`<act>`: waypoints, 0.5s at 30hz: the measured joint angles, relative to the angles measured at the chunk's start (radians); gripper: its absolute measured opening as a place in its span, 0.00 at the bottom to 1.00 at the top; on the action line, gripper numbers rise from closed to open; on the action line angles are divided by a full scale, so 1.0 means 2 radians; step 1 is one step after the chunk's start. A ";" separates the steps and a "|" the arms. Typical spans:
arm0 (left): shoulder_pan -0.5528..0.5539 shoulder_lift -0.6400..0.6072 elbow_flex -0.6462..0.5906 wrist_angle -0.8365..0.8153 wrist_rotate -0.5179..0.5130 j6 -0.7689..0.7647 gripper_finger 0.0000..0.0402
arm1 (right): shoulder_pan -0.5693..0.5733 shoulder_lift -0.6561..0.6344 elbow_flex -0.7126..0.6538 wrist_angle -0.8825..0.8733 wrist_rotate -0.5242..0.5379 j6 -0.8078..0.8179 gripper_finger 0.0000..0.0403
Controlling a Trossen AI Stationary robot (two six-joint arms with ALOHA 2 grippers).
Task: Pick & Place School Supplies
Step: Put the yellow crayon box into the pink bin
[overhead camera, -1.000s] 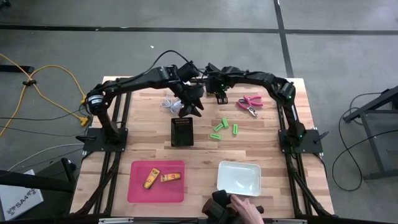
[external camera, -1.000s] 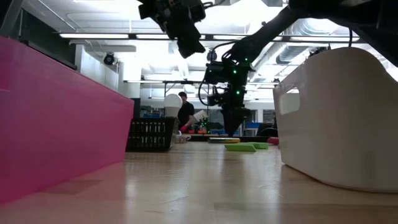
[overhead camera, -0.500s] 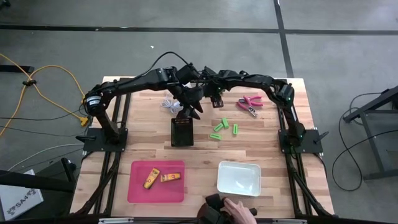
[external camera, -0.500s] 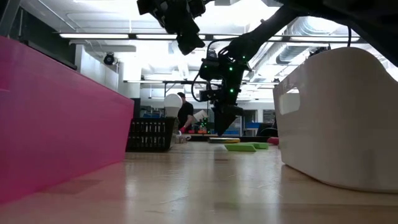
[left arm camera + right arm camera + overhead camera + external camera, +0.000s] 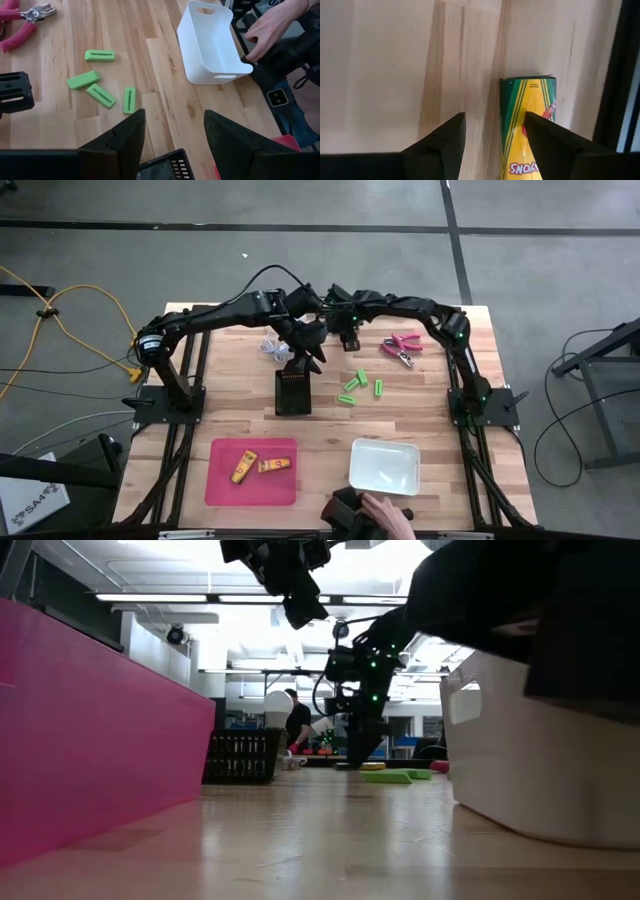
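A yellow-and-green crayon box (image 5: 527, 125) lies flat on the wood. My open right gripper (image 5: 492, 135) points down over it, and one finger (image 5: 555, 145) overlaps its long edge. In the high view this gripper (image 5: 348, 337) hides the box. Two yellow-orange pieces (image 5: 257, 467) lie in the pink tray (image 5: 215, 480). Several green pieces (image 5: 100, 80) lie flat on the table near the pink-handled pliers (image 5: 402, 345). My open left gripper (image 5: 172, 135) hovers above the black ribbed box (image 5: 293, 392). My right gripper comes from above, pointing down, with its fingers across the crayon box's end (image 5: 527, 87). One finger covers the box's edge. Whether it touches the box, I cannot tell. The box lies flat on the table.
A white bin (image 5: 384, 465) stands at the near edge, with a person's hand (image 5: 380, 508) on a dark object beside it. This dark shape (image 5: 540, 600) blocks part of the low view. A white bulb with a coiled cord (image 5: 270, 345) lies left of the grippers.
My right gripper has moved a little toward the table's left and come down toward the table, above the crayon box. The person's hand at the near edge has shifted, and a dark shape now covers the low view's upper right.
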 joint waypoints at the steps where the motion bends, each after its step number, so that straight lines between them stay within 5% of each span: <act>1: 0.000 0.000 0.000 0.000 0.000 0.000 0.49 | 0.000 0.001 0.000 0.003 0.004 -0.001 0.48; 15: 0.000 0.000 0.000 0.000 0.000 0.000 0.49 | 0.001 0.004 0.000 0.013 0.002 -0.001 0.48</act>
